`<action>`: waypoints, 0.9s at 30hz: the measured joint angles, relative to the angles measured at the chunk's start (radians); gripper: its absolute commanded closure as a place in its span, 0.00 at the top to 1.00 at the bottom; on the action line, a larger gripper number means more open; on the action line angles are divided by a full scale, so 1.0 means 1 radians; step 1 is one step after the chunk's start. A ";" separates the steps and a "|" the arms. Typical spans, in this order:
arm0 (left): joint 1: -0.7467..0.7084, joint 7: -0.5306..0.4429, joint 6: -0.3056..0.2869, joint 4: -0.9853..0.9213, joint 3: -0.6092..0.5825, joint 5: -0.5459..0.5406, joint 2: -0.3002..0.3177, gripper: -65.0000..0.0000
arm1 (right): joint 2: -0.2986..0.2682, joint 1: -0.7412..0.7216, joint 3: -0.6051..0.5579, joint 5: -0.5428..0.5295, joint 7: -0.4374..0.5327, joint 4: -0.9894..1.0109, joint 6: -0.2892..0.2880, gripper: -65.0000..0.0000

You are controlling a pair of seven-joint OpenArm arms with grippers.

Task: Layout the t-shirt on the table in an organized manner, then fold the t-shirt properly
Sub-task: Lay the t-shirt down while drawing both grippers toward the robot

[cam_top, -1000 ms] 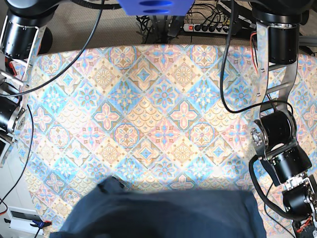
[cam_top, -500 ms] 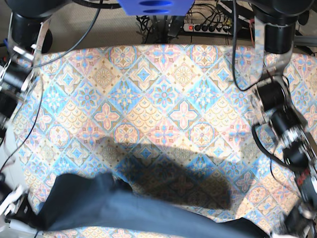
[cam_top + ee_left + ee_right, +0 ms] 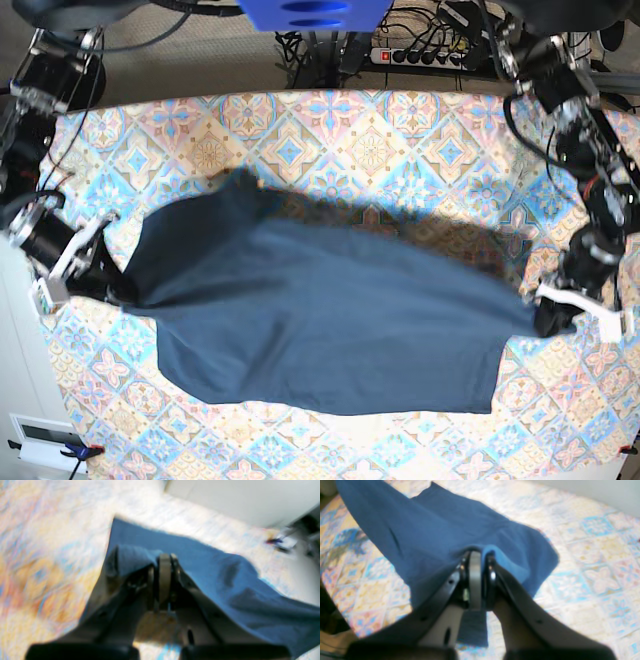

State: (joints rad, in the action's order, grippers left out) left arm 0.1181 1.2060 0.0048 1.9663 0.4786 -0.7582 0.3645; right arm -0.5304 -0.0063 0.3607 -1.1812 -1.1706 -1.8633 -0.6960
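The dark navy t-shirt (image 3: 320,320) hangs stretched wide across the middle of the table (image 3: 370,140), with one sleeve pointing toward the far side. My left gripper (image 3: 543,318), at the right of the base view, is shut on the shirt's right-hand edge. My right gripper (image 3: 117,291), at the left of that view, is shut on the opposite edge. In the left wrist view, blurred, the gripper (image 3: 163,557) pinches a fold of the t-shirt (image 3: 212,562). The right wrist view shows that gripper (image 3: 477,552) clamped on the t-shirt (image 3: 432,530), which trails away over the patterned cloth.
A power strip (image 3: 420,55) and cables lie on the floor beyond the table's far edge. A small white box (image 3: 40,440) sits off the table's near left corner. Patterned cloth shows on all sides of the shirt.
The shirt has been carried from the near edge toward the table's middle and spread wider. Both arms drew back toward the far side with it, each still clamped on its edge.
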 measured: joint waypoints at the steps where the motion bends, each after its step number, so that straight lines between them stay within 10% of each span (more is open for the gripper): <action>1: -0.037 -0.005 0.000 0.004 0.018 -0.015 0.000 0.00 | 0.002 0.030 0.002 0.005 -0.003 -0.005 0.000 0.01; 14: -0.408 -0.006 -0.001 -0.016 0.176 -0.103 -0.007 0.00 | 0.037 0.341 0.012 0.017 -0.076 -0.021 0.001 0.01; 27: -0.467 -0.006 -0.002 -0.106 0.178 -0.111 -0.010 0.00 | 0.062 0.521 0.275 -0.013 -0.241 -0.076 0.001 0.01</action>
State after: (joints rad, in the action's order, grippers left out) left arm -0.3489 1.2003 0.0032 1.8603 0.6567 -0.8692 0.3546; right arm -0.4686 0.5144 0.6357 -1.1946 -1.4117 -1.9392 -0.6952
